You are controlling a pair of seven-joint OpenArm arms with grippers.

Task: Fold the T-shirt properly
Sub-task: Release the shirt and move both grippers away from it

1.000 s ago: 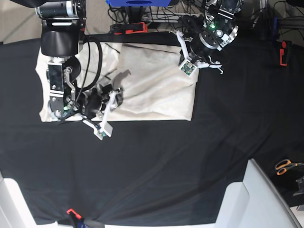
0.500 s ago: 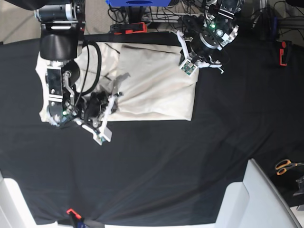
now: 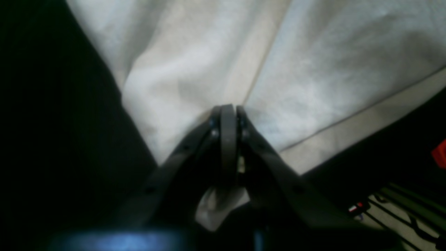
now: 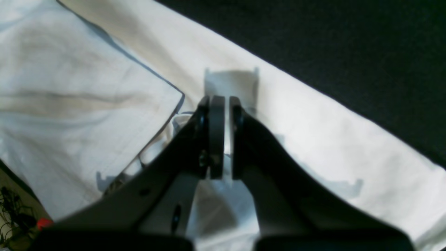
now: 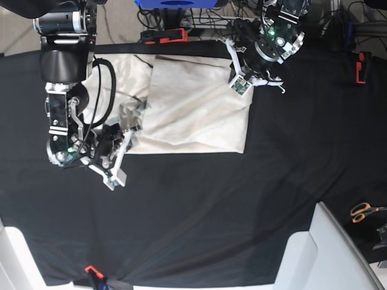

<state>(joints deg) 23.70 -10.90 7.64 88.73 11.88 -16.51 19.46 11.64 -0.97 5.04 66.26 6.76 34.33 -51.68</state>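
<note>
The T-shirt [image 5: 193,109] lies partly folded in the upper middle of the black-covered worktop [image 5: 242,211]. The right gripper [image 5: 130,124] pinches its left part, the left gripper [image 5: 240,81] its right corner, both jaws closed; further folds appear left.

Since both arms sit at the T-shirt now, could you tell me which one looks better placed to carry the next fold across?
Probably the right. The right gripper is shut on the T-shirt inside its near edge. The left gripper is shut at the far corner, likely just anchoring.
</note>
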